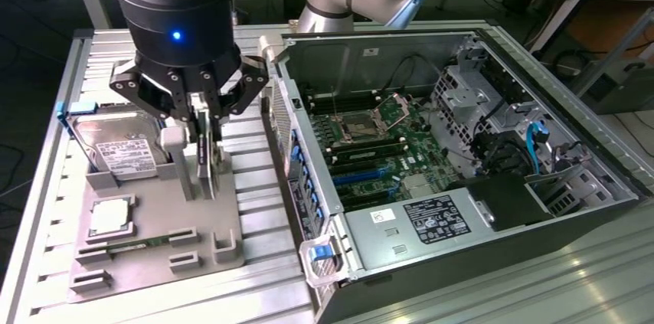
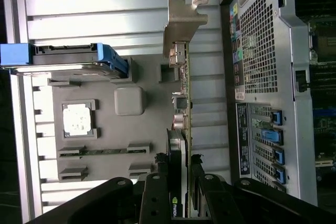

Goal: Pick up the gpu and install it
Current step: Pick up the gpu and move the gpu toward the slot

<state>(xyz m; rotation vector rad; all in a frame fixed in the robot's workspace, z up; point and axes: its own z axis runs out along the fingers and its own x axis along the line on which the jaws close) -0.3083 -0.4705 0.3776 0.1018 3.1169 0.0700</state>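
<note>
Grasp stage. Gray parts holder (image 1: 204, 220) in the foreground; over it the gripper (image 1: 202, 121) pinches the gpu (image 2: 182, 95), which stands on edge. Open computer case (image 1: 358, 52) at 3 o'clock. Judged requirement: a straight lift, then alignment over an expansion slot.

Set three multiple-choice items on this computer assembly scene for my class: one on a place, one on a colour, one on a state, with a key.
1. Where is the gpu?
A) plugged into a slot inside the case
B) on edge on the grey holder beside the computer case
C) lying on top of the case

2. What colour are the slot clips on the case's back?
A) red
B) yellow
C) blue

3. The case's side is:
A) open, motherboard showing
B) shut by a panel
C) taped over

Key: 1 B, the card stands in the holder outside the case; 2 C, the clips show blue; 3 A, the board lies in plain sight.
</note>
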